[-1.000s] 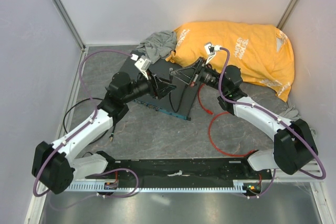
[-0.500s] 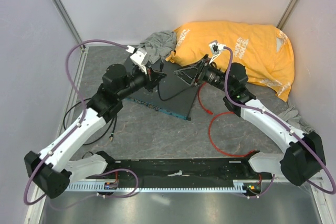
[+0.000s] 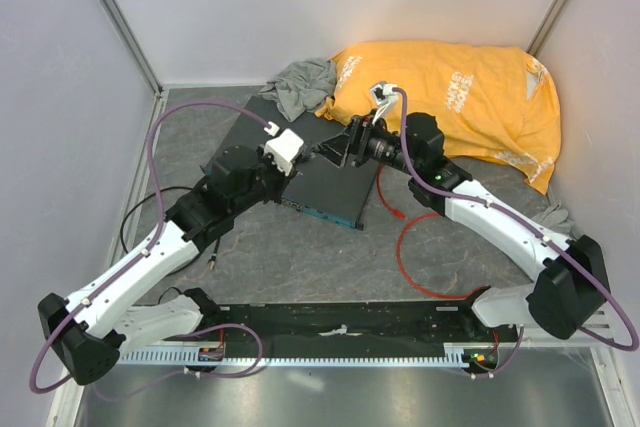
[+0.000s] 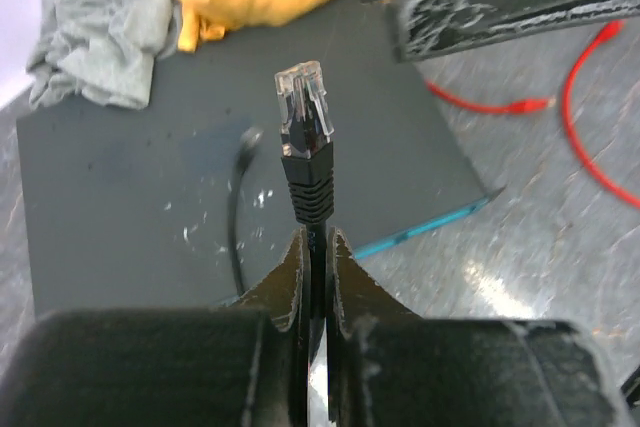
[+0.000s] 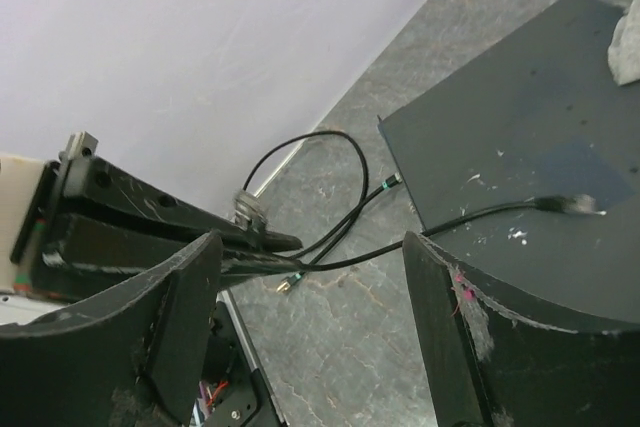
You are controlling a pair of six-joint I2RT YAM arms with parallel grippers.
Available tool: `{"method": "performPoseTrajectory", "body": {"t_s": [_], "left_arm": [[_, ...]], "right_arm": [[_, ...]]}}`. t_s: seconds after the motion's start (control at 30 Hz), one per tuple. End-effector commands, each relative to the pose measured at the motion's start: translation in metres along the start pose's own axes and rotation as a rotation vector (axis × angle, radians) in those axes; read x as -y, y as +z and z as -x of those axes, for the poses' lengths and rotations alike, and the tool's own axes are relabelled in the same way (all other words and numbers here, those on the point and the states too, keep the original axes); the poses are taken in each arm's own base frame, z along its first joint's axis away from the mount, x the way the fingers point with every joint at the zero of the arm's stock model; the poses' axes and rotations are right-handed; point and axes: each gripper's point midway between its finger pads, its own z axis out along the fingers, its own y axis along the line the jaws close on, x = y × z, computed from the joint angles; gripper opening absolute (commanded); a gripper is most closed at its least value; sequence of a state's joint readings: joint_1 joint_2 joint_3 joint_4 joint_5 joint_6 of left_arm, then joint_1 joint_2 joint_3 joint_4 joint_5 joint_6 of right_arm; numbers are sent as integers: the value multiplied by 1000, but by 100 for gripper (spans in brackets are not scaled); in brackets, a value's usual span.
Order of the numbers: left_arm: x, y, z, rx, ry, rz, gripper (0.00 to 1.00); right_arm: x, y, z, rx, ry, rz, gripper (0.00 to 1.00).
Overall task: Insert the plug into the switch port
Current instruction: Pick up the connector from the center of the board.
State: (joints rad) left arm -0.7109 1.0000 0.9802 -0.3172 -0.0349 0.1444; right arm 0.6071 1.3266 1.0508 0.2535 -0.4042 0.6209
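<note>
Left arm: reaches from its base at the near left corner up and inward, with the wrist at the left side of the switch box (image 3: pixel 325 175).
Left gripper (image 4: pixel 317 245): fingers pinched tight on a black cable (image 4: pixel 315 247), just under the boot of a clear plug (image 4: pixel 302 97).
Clear plug: stands straight out past the fingertips, off the surface, over the box's dark grey top.
Right arm: sweeps from the near right corner in a long bend, with the wrist over the far right part of the box.
Right gripper (image 5: pixel 312 242): fingers spread wide, nothing between them.
Red cable (image 3: pixel 405 247): loops on the table (image 3: pixel 290 257) to the right of the box. Its red plug (image 4: pixel 530 104) lies flat, apart from both grippers.
Switch port: along the blue-green front edge (image 4: pixel 420 232), but the sockets are probably too small or turned away to pick out.
Only the left wrist view shows: the clear plug's shape.
Only the right wrist view shows: the left gripper side-on, with the black cable trailing from it.
Only the top view shows: both arms whole.
</note>
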Motion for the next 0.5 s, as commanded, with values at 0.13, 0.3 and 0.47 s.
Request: {"method": "performPoseTrajectory", "body": {"t_s": [0.13,0.3,0.47], "left_arm": [[1,10,-20,-79,73,39,2],[5,15,-24,-96,83,28,2],[8,17,-26,-104,88,22,1]], "right_arm": [[0,23,-7,-19,74,-17,78],[4,29,-15,-37,106,-26,69],[-1,32,-18,-48,139,8,46]]}}
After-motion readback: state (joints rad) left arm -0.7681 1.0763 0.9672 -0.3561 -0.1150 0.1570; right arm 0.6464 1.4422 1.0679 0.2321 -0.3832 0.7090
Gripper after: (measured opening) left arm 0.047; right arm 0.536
